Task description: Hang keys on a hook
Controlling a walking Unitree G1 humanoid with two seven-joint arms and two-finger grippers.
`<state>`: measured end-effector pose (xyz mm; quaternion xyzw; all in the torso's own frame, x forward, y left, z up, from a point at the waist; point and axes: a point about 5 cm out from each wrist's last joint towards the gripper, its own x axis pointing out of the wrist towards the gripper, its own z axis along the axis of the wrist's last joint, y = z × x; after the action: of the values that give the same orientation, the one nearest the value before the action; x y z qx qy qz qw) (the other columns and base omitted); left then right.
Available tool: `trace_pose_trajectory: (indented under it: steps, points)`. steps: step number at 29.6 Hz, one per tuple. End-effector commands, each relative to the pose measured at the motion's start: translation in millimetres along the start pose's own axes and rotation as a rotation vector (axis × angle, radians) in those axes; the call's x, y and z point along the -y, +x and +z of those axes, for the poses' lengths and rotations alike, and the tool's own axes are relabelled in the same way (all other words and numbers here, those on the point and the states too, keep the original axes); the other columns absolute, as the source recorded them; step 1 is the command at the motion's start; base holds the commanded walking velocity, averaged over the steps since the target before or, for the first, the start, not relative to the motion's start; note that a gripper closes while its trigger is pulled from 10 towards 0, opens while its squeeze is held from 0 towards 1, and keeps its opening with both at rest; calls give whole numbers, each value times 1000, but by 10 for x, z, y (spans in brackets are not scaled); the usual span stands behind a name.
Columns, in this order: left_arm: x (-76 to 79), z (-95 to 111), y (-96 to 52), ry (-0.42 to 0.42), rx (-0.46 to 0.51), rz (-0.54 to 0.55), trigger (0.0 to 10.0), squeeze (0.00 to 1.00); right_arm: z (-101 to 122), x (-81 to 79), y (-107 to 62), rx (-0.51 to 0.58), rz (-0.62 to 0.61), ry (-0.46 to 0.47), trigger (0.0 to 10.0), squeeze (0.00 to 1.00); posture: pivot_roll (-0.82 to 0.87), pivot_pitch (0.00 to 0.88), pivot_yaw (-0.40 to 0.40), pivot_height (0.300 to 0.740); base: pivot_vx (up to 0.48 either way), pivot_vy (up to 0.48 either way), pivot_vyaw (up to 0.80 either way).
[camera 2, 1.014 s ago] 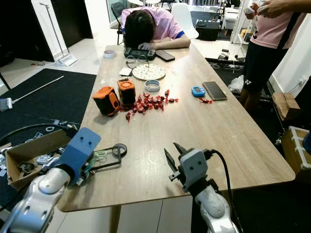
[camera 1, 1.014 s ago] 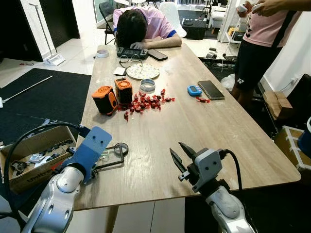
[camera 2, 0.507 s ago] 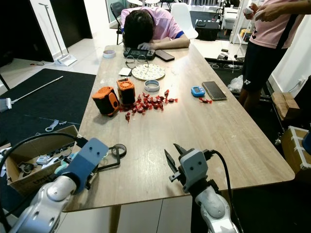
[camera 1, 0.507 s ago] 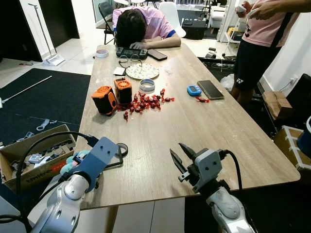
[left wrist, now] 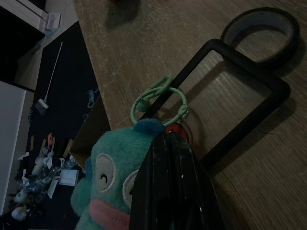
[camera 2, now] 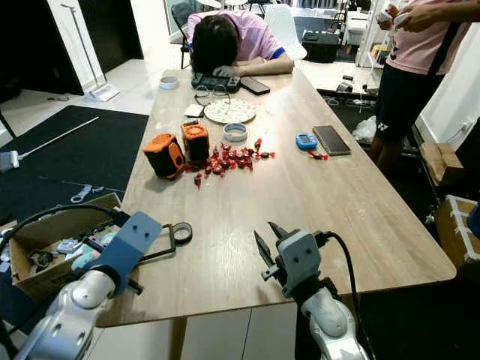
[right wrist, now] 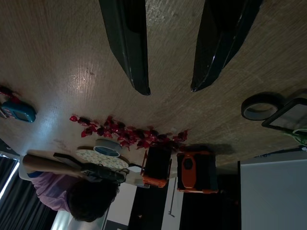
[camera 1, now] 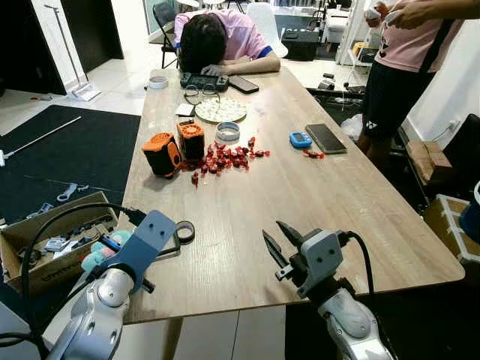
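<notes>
Matt wood-grain table (camera 1: 300,187), fuzzy teal plush keychain (left wrist: 112,177), glossy black tape roll (left wrist: 261,26).

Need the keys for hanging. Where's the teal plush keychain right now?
The teal plush keychain hangs off the table's left edge, held in the left hand, beside the black frame.
</notes>
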<state>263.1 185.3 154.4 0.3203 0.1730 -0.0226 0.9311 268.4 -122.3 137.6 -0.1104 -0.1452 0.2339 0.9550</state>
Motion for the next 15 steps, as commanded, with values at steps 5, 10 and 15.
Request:
trace_pose_trajectory:
  steps: [5,10,15]
  points:
    - [0,121,-27,-83,96,-12,0,0,-12,-3,-12,-10,2,9,10000,0,85,133,-2,740,0,0,0]
    - [-36,527,-227,-273,399,-137,10000,0,-19,2,-4,-10,-1,9,10000,0,85,124,0,740,0,0,0]
    - [17,611,-339,-291,477,-247,10000,0,-21,6,0,-9,-2,9,10000,0,85,122,-1,740,0,0,0]
